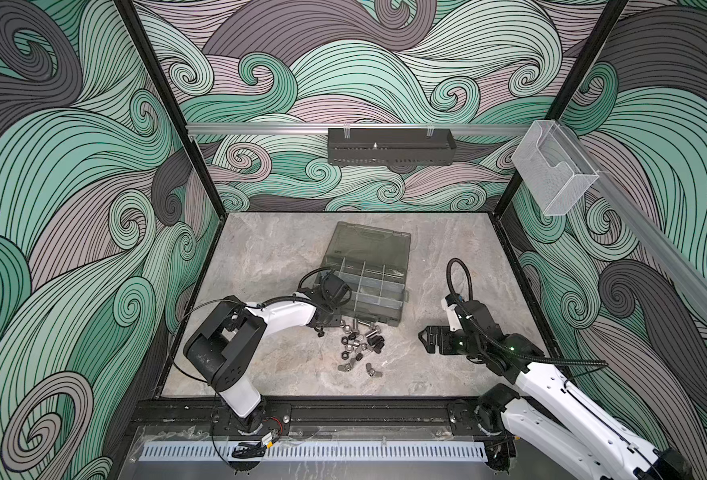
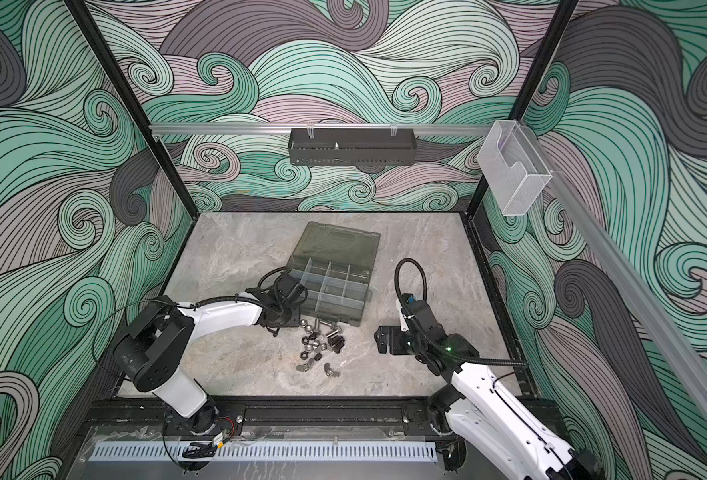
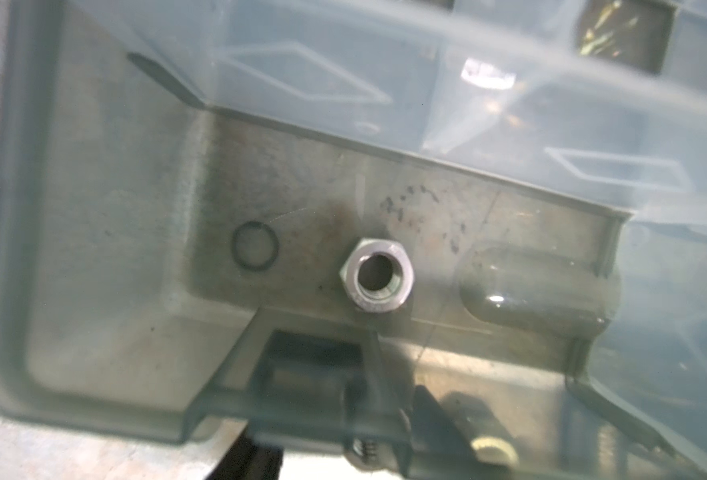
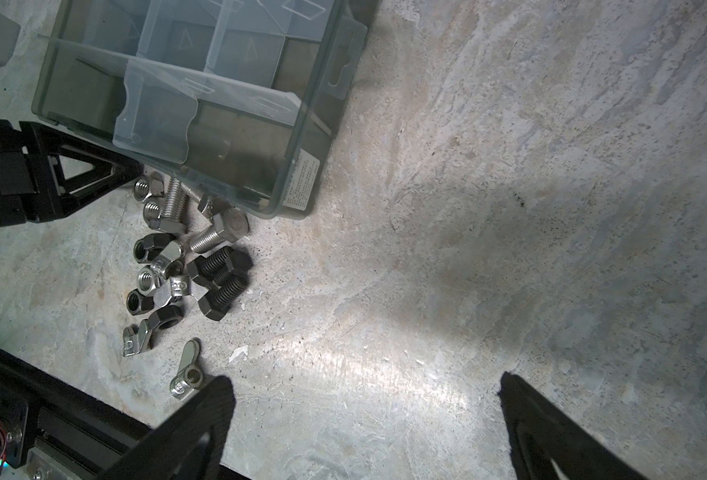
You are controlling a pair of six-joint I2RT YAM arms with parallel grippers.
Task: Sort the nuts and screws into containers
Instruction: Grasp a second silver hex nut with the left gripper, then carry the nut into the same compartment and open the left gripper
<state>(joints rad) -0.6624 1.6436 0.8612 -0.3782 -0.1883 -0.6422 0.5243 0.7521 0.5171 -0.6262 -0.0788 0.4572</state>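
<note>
One silver hex nut (image 3: 376, 278) lies flat, hole up, on the floor of a corner cell (image 3: 281, 208) of the smoky grey organiser case (image 1: 401, 309), alone in that cell as the left wrist view shows it. In both top views the case sits open near the middle of the desk (image 1: 260, 257); its lid (image 1: 368, 243) lies folded back on the far side; thin dividers split its body into small cells.

The left pincer (image 4: 115, 168) sits low at the case's near left corner, one fingertip just at the plastic wall; most of it is hidden there, but it stands about half open; I cannot tell whether it holds anything.

Most of the screws (image 4: 219, 232) and nuts (image 4: 148, 278) lie in a loose pile on the desk just in front of the case's near wall; the silver screws are closest, some right against that wall; the black screws (image 4: 223, 282) lie side by side on the pile's right; two wing nuts (image 4: 185, 380) lie a little apart on the near side.

The right pincer (image 4: 364, 395) hangs over bare desk to the right of the pile, near it but not touching; its jaws stand wide and hold nothing.
</note>
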